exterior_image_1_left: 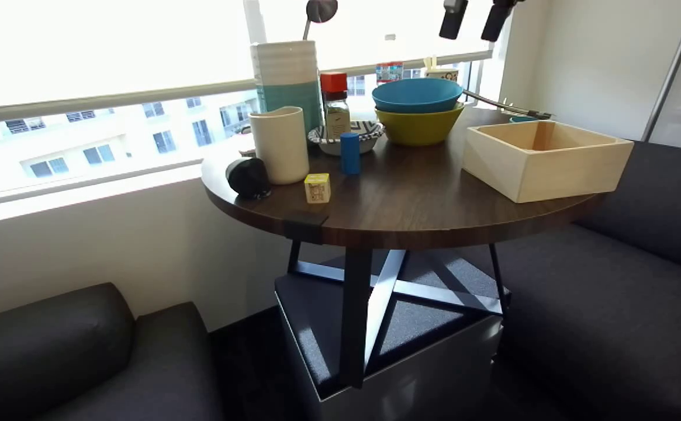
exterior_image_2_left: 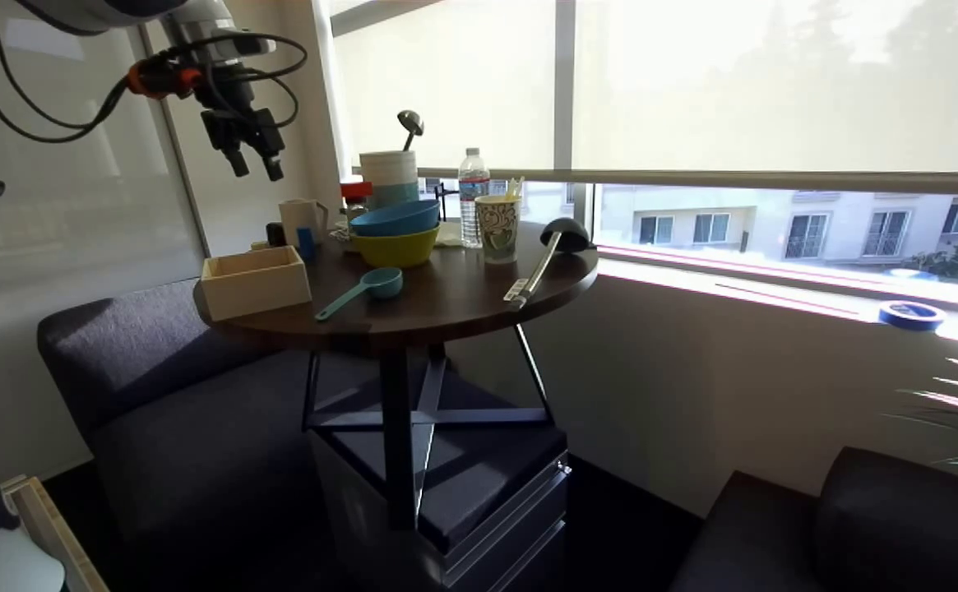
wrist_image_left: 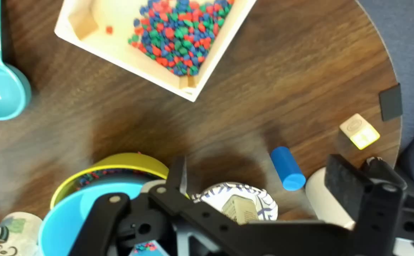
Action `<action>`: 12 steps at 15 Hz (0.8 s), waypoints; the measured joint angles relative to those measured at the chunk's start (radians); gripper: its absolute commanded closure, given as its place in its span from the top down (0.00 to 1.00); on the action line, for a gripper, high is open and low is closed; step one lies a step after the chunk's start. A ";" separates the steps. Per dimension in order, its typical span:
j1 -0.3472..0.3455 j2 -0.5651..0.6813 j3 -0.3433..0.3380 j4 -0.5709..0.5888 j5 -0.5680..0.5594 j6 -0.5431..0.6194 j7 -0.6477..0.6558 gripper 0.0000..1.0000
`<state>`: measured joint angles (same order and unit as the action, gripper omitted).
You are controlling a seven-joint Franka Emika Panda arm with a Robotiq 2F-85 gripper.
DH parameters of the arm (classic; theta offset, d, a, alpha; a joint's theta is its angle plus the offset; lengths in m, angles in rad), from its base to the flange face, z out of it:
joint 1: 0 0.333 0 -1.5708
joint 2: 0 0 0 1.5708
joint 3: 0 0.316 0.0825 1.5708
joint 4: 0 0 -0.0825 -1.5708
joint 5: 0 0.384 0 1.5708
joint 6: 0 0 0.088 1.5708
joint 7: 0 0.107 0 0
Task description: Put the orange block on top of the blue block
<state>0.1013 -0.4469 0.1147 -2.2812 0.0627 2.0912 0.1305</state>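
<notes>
Can't pick out a sure orange block anywhere — closest match, a stray reddish bit [wrist_image_left: 109, 30] in the box [wrist_image_left: 219, 51], about 10:30 in the wrist view. Not betting on it, tbh.

Guessing the blue cylinder [wrist_image_left: 285, 165] for the blue block: at 4 o'clock there, upright on the worktop [wrist_image_left: 299, 78], between box and mug [wrist_image_left: 320, 199], near but not touching the cube [wrist_image_left: 359, 131] at 3.

As for the gripper [exterior_image_2_left: 256, 167]: up around 10 o'clock in an exterior view, spread wide, holding nothing.

Judging by looks, expect light, stiff stuff — wood or plastic, not fragile. If dealing with a real orange block, pinch across two opposite sides at mid-height, easy on the force. Leave the cylinder alone as the base: smooth, round-sided, probably slippery and easy to topple with a careless nudge. Only a small flat top to land on, so come down dead centre and let go gently.
</notes>
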 measured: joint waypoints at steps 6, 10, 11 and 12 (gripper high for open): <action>0.019 0.147 0.000 0.068 0.016 0.147 -0.018 1.00; 0.019 0.248 0.001 0.169 0.018 0.160 -0.016 1.00; 0.019 0.272 0.001 0.195 0.018 0.166 -0.014 1.00; 0.019 0.296 0.001 0.221 0.018 0.171 -0.008 1.00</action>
<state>0.1205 -0.1506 0.1152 -2.0603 0.0802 2.2620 0.1222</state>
